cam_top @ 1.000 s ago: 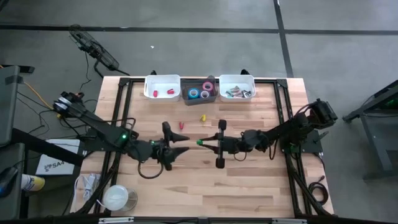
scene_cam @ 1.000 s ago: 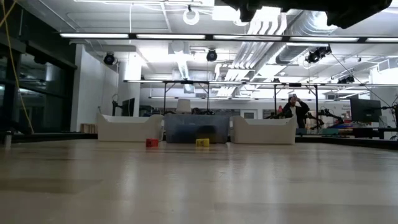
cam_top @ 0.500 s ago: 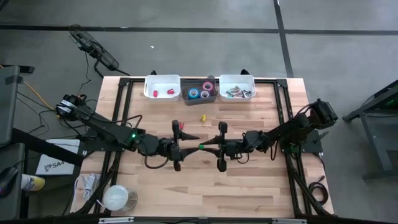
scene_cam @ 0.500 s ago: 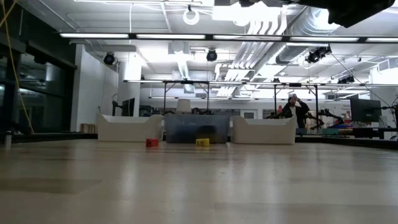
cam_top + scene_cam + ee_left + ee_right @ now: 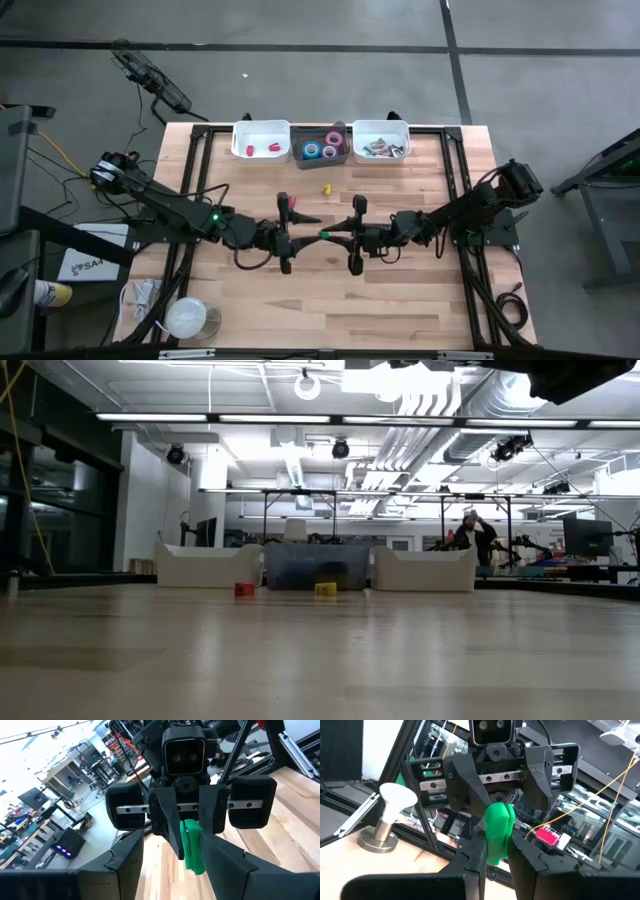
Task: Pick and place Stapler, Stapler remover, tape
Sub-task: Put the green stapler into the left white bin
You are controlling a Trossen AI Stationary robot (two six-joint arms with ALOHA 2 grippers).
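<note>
Crosswise, green stapler remover [image 5: 322, 234] between pincers

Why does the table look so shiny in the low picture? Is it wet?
Not wet. Low view: the long ceiling lights glare white, and the smooth table mirrors them. High view: the light is even, with no strong shadows on the wood. Right wrist view: the green piece, held by the right gripper at mid-table facing the left gripper, catches the light brightly.
</note>
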